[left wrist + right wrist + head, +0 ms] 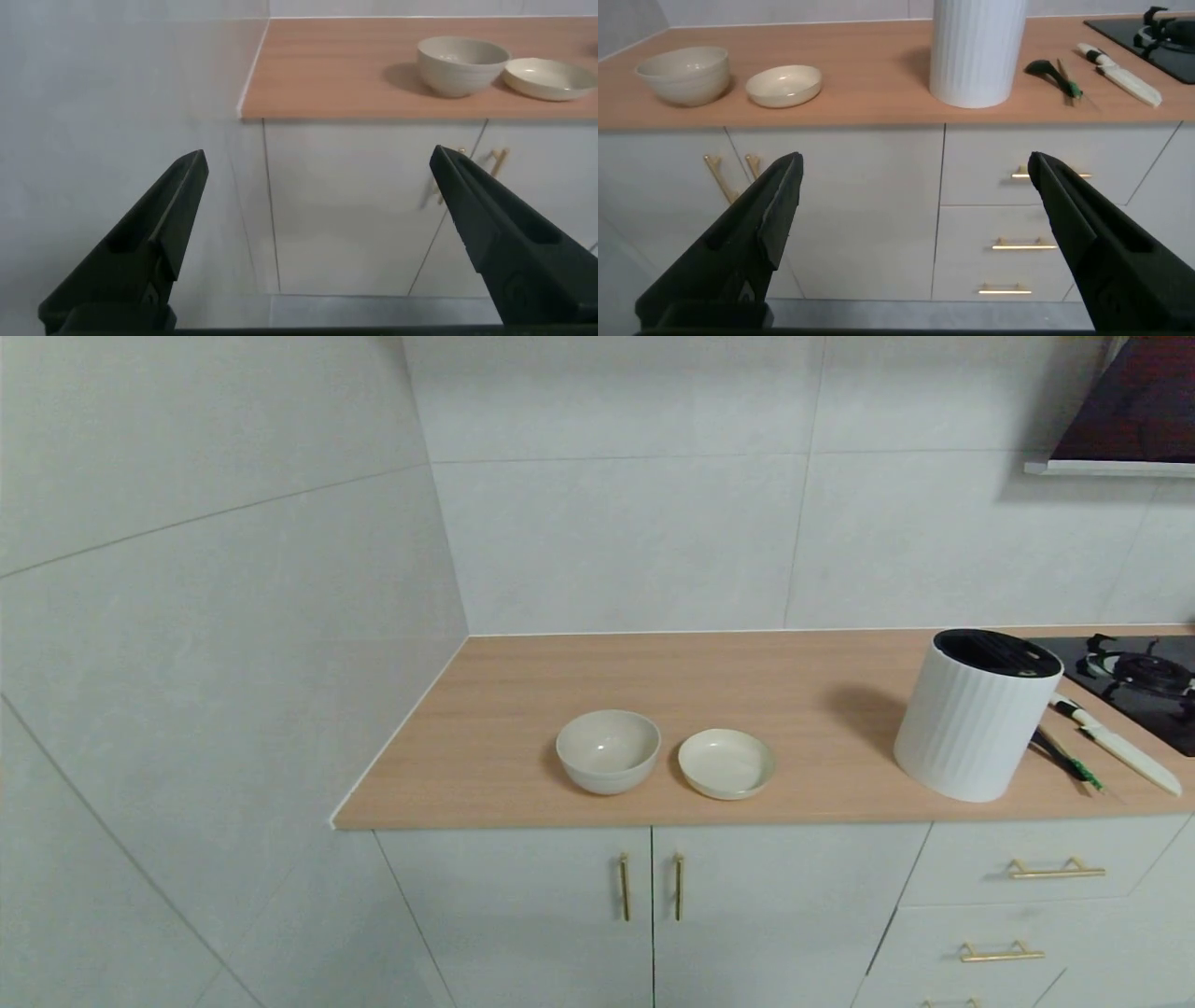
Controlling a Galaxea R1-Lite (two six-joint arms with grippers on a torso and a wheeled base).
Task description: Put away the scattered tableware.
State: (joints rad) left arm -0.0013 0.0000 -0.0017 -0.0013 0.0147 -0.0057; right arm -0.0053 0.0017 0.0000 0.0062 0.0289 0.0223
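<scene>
A deep cream ceramic bowl (608, 749) sits on the light wooden surface (709, 681), a shallow cream dish (726, 763) just beside it at 3 o'clock, and a white ribbed cylindrical holder (976, 714) farther that way.

My left gripper (318, 154) is showing two matte black fingers (154, 238), wedge-shaped, broad at the base and narrowing to blunt tips. My right gripper (914, 157) is wearing the same plain black, with flat, bevelled faces.
</scene>
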